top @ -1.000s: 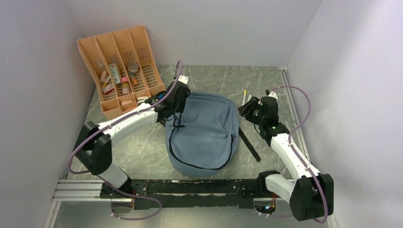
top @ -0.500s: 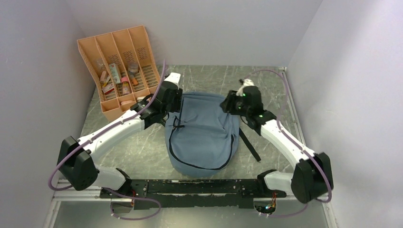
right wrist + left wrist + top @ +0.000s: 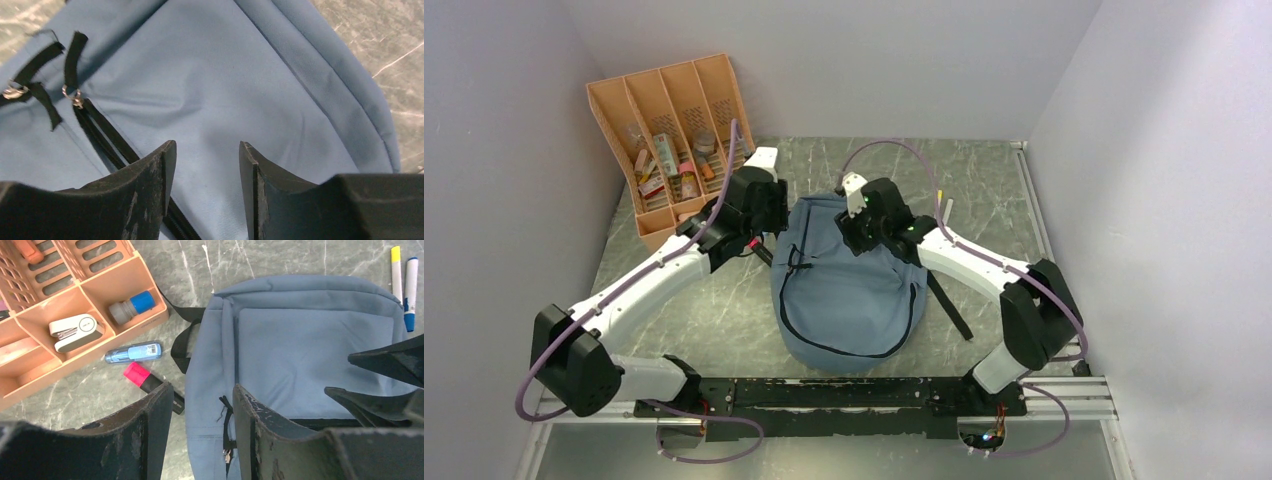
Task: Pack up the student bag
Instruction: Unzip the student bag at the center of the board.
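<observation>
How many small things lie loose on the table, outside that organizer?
4: blue tube, pink marker between organizer and bag; yellow marker, blue marker right of bag. Others may be hidden.

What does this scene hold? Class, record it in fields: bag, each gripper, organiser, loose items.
Bag: student bag lying flat, front pocket up
Left gripper: open, empty, over the bag's edge
Right gripper: open, empty, over the bag's fabric
Organiser: orange desk organiser, white stapler in a front compartment
Loose items: pink highlighter and blue tube beside the bag; yellow marker and blue marker past it
</observation>
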